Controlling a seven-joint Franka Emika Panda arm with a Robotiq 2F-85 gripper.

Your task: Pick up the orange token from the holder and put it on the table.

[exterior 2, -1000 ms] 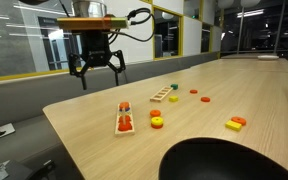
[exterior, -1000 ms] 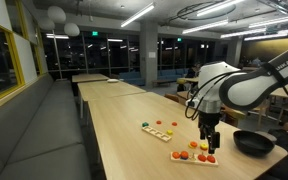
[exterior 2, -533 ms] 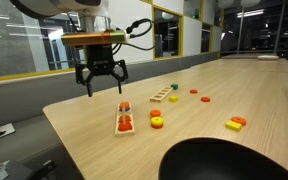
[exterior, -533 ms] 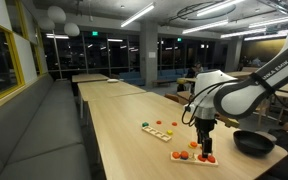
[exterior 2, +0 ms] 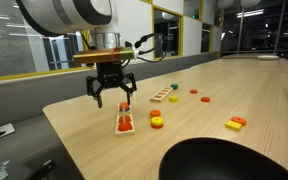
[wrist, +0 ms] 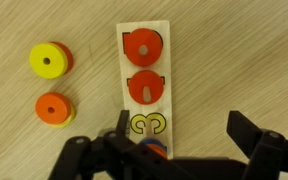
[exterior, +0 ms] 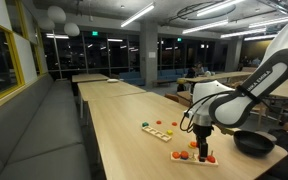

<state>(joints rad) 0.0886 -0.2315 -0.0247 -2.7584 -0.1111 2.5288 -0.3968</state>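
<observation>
Flat wooden holder (wrist: 167,68) bears round orange token (wrist: 136,48) (on a peg)

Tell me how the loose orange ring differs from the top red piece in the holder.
The flat orange ring lies on the wooden table; the red-orange round token sits in the pale wooden holder. The ring's hole is centred; the token's hole has a peg through it. Both are round.

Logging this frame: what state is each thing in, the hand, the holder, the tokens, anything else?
Hand: open, empty, hanging over the holder.
Holder: flat on the table, slot marked 3 looks empty.
Top orange token: seated in the holder.
Next orange token: seated in the holder.
Yellow token: loose on the table, beside the holder.
Bowl: upright.
</observation>
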